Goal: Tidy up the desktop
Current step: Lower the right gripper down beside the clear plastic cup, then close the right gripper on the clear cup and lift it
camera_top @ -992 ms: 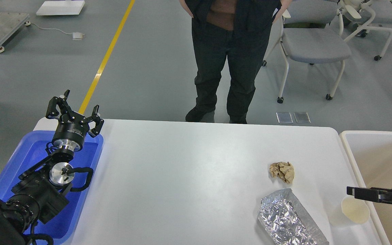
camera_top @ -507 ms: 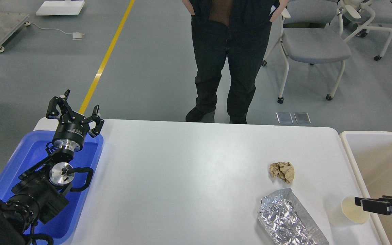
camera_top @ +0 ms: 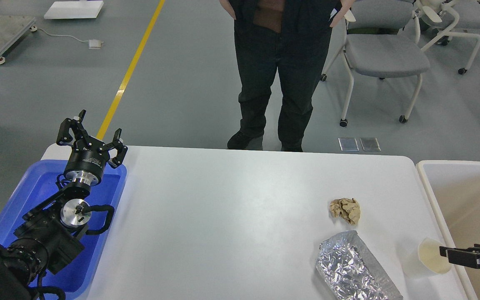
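Note:
The white desktop (camera_top: 231, 208) carries a crumpled brown paper ball (camera_top: 345, 210), a crinkled silver foil bag (camera_top: 354, 271) at the front edge, and a cream paper cup (camera_top: 431, 257) standing upright near the right edge. My right gripper (camera_top: 446, 252) comes in from the right, with its tip at the cup's right rim. It is seen side-on, so its fingers cannot be told apart. My left gripper (camera_top: 91, 134) is open and empty, raised over the far end of the blue tray (camera_top: 23, 196).
A cream-beige bin (camera_top: 465, 196) stands against the table's right edge. A person in dark trousers (camera_top: 279, 83) stands just behind the far edge. Grey chairs (camera_top: 383, 58) are on the floor at the back right.
My right gripper has drawn back to the right and dropped lower, from above the cup to its right rim. The cup, paper ball, foil bag and left arm have not moved.

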